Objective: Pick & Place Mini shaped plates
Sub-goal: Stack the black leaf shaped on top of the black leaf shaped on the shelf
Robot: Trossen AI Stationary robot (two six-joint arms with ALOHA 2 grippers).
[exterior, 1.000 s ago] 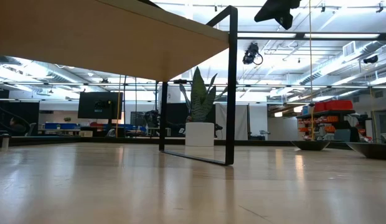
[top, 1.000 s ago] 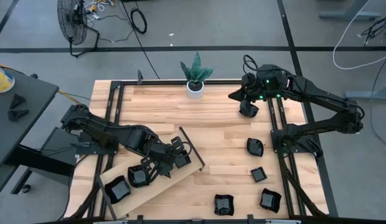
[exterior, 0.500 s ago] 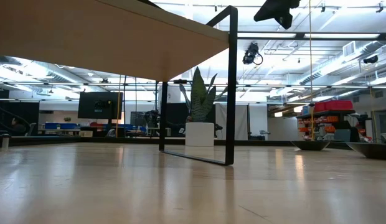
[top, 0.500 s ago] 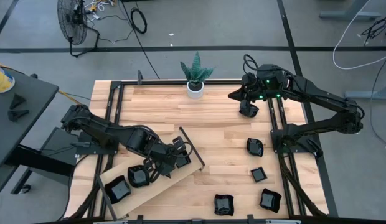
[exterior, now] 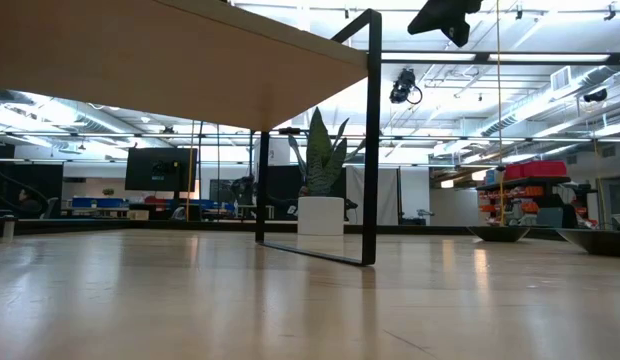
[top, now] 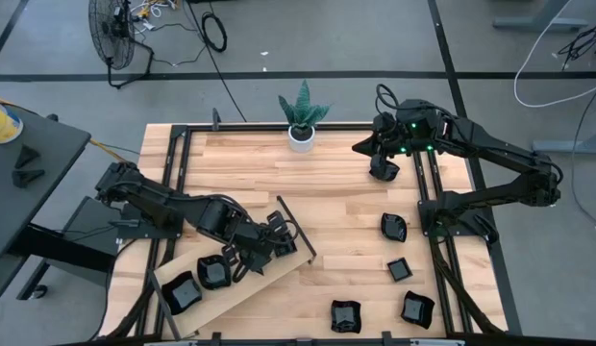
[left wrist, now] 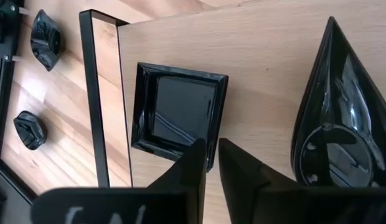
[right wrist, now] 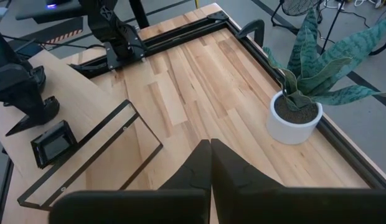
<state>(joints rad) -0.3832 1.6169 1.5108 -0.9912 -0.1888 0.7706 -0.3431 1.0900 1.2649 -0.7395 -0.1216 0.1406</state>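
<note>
Left gripper [left wrist: 208, 163] nearly closed, empty, low over square plate [left wrist: 178, 114]; right gripper [right wrist: 210, 163] raised, closed, empty

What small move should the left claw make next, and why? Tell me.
Probably lift the left claw straight up: it sits at the rim of the square plate on the raised board, with the teardrop plate beside, so sliding sideways might knock either. Right claw waits by the plant.

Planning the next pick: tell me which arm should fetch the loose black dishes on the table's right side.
Right. The right claw hangs over the table's right half, nearer the five loose glossy black dishes. The left claw is across the table, over the raised light wooden board beside a glossy black square dish.
</note>
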